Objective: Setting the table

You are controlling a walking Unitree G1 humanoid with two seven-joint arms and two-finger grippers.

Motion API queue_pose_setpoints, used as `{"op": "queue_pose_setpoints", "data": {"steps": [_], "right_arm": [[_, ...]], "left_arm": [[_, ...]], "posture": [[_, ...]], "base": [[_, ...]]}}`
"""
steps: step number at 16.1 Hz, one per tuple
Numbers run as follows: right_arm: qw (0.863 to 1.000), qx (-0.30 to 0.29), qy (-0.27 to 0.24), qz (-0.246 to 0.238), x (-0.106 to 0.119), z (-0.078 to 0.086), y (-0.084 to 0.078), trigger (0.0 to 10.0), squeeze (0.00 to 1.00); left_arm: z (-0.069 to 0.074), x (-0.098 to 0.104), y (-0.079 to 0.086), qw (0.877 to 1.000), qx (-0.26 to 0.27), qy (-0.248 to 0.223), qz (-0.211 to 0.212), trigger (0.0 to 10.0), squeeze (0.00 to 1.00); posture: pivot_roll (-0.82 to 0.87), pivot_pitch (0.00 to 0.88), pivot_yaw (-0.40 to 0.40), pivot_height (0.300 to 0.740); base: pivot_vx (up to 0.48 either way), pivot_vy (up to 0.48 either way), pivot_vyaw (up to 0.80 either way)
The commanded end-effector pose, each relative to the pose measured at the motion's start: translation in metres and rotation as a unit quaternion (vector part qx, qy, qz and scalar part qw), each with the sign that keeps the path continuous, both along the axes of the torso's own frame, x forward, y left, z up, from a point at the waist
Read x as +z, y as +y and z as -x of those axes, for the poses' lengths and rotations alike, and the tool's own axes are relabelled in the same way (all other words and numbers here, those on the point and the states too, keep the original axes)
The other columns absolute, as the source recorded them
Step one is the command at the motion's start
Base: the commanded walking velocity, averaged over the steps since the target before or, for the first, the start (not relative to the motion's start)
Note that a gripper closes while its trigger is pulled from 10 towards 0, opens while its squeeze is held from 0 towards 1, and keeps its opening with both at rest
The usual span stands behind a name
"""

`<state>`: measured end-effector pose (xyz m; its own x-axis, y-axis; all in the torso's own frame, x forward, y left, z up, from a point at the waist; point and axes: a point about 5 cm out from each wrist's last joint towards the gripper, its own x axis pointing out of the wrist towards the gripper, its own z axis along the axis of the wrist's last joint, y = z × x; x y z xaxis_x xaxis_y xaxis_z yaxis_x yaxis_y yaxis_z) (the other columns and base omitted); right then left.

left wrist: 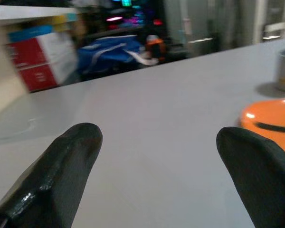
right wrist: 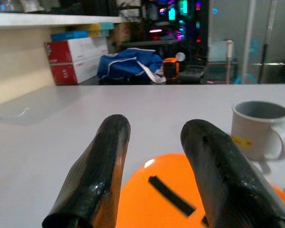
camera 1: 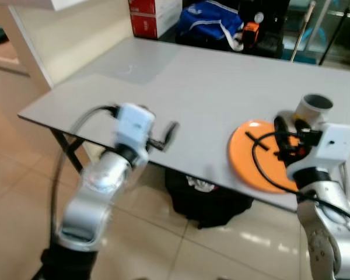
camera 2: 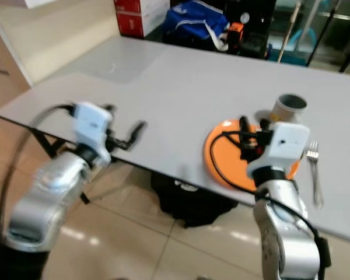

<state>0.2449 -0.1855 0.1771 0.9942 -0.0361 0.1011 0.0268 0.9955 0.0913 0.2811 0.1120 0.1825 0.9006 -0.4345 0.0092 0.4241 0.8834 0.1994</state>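
Note:
An orange plate (camera 1: 251, 158) lies on the grey table (camera 1: 192, 87) close to its near edge, on the right. A grey mug (camera 1: 314, 108) stands upright just behind the plate. A metal fork (camera 2: 315, 170) lies on the table to the plate's right. My right gripper (camera 1: 287, 129) hovers low over the plate's right part, open, with nothing between its fingers (right wrist: 109, 156). My left gripper (camera 1: 168, 135) is at the table's near edge, well left of the plate, open and empty, pointing across the table top (left wrist: 147, 109).
A black bag (camera 1: 210, 201) sits on the tiled floor under the table. Beyond the far edge are red boxes (camera 1: 154, 14), a blue bag (camera 1: 210, 20) and dark equipment. A cream wall (camera 1: 70, 35) runs along the left. The table's middle and left are bare.

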Motion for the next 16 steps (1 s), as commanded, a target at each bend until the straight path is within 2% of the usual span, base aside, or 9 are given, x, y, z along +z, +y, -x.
{"op": "queue_pose_setpoints", "data": {"steps": [1,6,14,16], "right_arm": [[1.0,0.015,-0.009,-0.005,0.003,-0.003,0.007,10.0,0.0],[1.0,0.027,-0.004,-0.005,0.0,-0.005,0.01,10.0,0.0],[1.0,0.026,0.01,-0.012,-0.008,-0.004,0.014,10.0,0.0],[1.0,0.025,0.013,-0.014,-0.009,-0.005,0.014,10.0,0.0]], "left_arm": [[-0.001,0.004,0.01,1.0,0.018,-0.011,-0.011,10.0,0.0],[0.001,0.003,0.013,0.999,0.028,-0.012,-0.009,10.0,0.0],[0.001,0.005,0.015,0.999,0.032,-0.012,0.001,10.0,0.0],[0.001,0.005,0.015,0.999,0.032,-0.013,0.001,10.0,0.0]], "posture": [[0.03,0.024,0.025,0.74],[0.04,0.017,0.013,0.74],[0.04,0.018,0.022,0.74],[0.04,0.02,0.023,0.74]], "base": [[0.0,0.48,-0.8],[0.0,0.48,-0.8],[0.0,0.48,0.0],[0.0,0.48,-0.43]]}}
